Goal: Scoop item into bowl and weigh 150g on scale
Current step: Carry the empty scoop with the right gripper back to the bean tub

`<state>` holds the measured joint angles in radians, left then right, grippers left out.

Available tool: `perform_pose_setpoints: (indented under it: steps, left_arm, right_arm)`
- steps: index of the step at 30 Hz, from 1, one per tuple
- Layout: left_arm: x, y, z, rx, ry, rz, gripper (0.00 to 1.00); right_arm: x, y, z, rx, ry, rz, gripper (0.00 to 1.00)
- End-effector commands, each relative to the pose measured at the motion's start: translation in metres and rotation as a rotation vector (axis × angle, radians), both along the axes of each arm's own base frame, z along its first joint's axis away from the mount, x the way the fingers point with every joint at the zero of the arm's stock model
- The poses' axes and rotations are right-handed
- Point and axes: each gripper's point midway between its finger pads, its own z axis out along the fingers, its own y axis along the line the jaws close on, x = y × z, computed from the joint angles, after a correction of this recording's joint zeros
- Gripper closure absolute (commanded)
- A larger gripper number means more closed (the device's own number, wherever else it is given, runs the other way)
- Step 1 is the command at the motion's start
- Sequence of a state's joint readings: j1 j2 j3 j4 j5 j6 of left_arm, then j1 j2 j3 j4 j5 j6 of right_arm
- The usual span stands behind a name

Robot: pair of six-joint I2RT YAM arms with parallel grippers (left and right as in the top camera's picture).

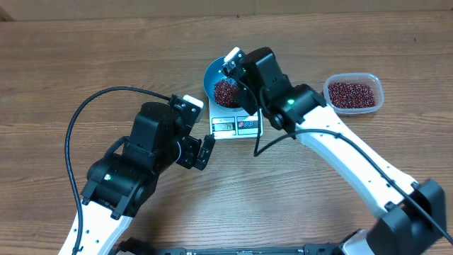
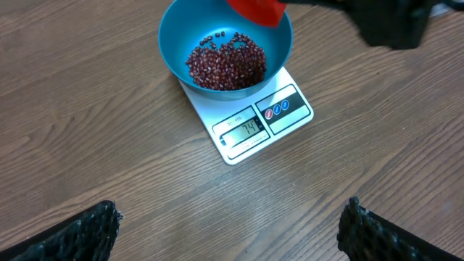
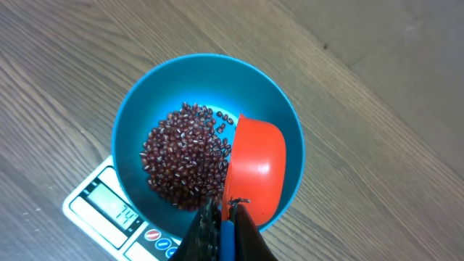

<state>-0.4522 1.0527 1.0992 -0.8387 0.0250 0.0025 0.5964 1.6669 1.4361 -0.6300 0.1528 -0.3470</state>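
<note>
**Overhead:** The bowl [image 1: 209, 79] sits on the scale [image 1: 237, 127] so that every addition registers at once. The right gripper [image 1: 233, 62] hangs over the bowl. The left gripper [image 1: 206, 151] waits just beside the scale, clear of the work. A clear container [image 1: 354, 94] of further stock lies well apart on the right arm's side.

**Left wrist:** Its fingers [image 2: 76, 233] stand wide and hold nothing. The beans [image 2: 226, 61] lie heaped in the bowl ahead. The display [image 2: 243, 130] reads 74 (short of target, in my judgement).

**Right wrist:** The jaws are clamped on the handle of the red scoop [image 3: 255, 170], which is tipped inside the bowl. The beans lie just beside its lip, beyond the fingertips.
</note>
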Motion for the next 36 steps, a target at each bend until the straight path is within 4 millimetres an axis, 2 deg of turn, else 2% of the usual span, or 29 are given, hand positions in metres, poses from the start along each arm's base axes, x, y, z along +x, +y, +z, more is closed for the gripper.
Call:
perform_pose_setpoints:
  steps: [1,4,8,15,21,27,36]
  left_arm:
    - [-0.001,0.0,0.0,-0.001,-0.003,0.002,0.01]
    - [-0.001,0.0,0.0,-0.001,-0.003,0.002,0.0]
    - [-0.001,0.0,0.0,-0.001,-0.003,0.002,0.0]
    - [-0.001,0.0,0.0,-0.001,-0.003,0.002,0.01]
    - [-0.001,0.0,0.0,-0.001,-0.003,0.002,0.01]
    - [-0.001,0.0,0.0,-0.001,-0.003,0.002,0.01]
    - [-0.001,0.0,0.0,-0.001,-0.003,0.002,0.0]
  right_arm:
    - [-0.007,-0.009,0.055,0.101,-0.081,-0.025,0.96]
    - [-0.01,-0.025,0.07,0.11,-0.098,-0.056,0.96]
    - [-0.003,-0.072,0.081,0.097,-0.119,-0.218,0.96]
    - [0.0,-0.149,0.06,0.052,-0.018,-0.425,0.96]
    - [0.003,-0.2,0.054,0.059,0.015,-0.569,0.96]
    - [0.004,-0.231,0.045,0.046,0.042,-0.646,0.96]
    - [0.014,-0.247,0.01,0.009,0.126,-0.69,0.96]
